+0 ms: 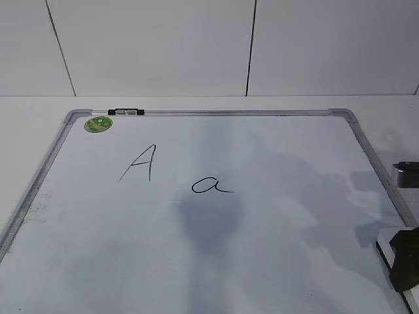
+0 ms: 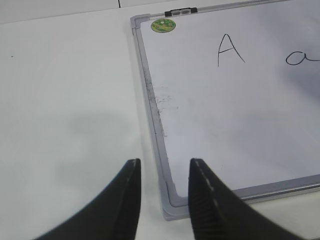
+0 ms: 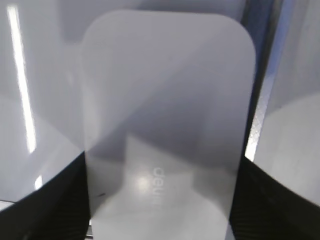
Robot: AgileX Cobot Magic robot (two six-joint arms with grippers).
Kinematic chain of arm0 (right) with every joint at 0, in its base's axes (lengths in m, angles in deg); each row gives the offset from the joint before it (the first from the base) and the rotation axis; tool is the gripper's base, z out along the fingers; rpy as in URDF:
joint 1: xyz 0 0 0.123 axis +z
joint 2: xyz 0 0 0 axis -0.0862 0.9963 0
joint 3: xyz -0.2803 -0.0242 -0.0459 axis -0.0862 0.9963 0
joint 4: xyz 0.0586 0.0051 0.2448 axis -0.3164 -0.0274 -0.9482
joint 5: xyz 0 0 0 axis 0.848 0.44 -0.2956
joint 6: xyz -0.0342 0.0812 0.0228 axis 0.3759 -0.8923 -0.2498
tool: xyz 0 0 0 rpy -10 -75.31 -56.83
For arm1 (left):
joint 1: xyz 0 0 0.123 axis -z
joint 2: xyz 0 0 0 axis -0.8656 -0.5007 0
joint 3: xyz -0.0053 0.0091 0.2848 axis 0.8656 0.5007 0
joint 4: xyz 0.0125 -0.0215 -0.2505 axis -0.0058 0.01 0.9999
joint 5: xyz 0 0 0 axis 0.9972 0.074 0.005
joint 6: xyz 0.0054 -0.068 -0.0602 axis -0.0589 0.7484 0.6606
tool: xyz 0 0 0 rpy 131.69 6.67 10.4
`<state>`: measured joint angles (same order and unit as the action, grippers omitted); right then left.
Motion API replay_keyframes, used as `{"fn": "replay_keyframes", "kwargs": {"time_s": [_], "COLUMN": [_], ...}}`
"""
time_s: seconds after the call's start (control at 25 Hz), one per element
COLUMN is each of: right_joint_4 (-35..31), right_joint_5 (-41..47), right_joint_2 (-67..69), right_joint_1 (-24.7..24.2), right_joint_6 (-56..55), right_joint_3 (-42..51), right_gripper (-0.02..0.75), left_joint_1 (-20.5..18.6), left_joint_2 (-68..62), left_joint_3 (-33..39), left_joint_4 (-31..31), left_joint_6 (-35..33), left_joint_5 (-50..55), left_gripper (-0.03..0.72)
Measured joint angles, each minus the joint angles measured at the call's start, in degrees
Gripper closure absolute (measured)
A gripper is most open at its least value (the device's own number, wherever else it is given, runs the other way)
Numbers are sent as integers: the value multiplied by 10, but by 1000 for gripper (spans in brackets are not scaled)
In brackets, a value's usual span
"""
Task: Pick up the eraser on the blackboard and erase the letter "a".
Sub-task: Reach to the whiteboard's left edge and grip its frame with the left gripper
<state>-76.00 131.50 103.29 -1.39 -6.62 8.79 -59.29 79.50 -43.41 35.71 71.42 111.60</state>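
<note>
The blackboard (image 1: 229,112) lies flat, a white board in a grey frame. The small cursive letter "a" (image 1: 211,186) is near its middle, also at the right edge of the left wrist view (image 2: 302,57). The white eraser (image 3: 165,110) fills the right wrist view, grey print up, with a black finger of my right gripper (image 3: 162,200) against each long side. In the exterior view the eraser (image 1: 387,254) and right gripper (image 1: 400,261) sit low at the board's right edge, mostly cut off. My left gripper (image 2: 162,162) is open and empty above the board's near left corner.
A capital "A" (image 1: 141,162) stands left of the "a". A green sticker (image 1: 98,123) and a black-and-silver clip (image 1: 126,112) mark the far left corner. A grey part of the right arm (image 1: 406,171) hangs over the right frame. White table surrounds the board.
</note>
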Motion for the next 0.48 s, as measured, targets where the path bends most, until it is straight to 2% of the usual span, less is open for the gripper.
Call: {"fn": "replay_keyframes", "kwargs": {"time_s": [0.48], "right_joint_4": [0], "right_joint_5": [3], "right_joint_2": [0], "right_joint_1": [0], "right_joint_6": [0], "right_joint_3": [0], "right_gripper": [167], "left_joint_1": [0], "left_joint_2": [0], "left_joint_3": [0], "left_joint_4": [0], "left_joint_6": [0], "left_joint_5": [0], "left_gripper": [444]}}
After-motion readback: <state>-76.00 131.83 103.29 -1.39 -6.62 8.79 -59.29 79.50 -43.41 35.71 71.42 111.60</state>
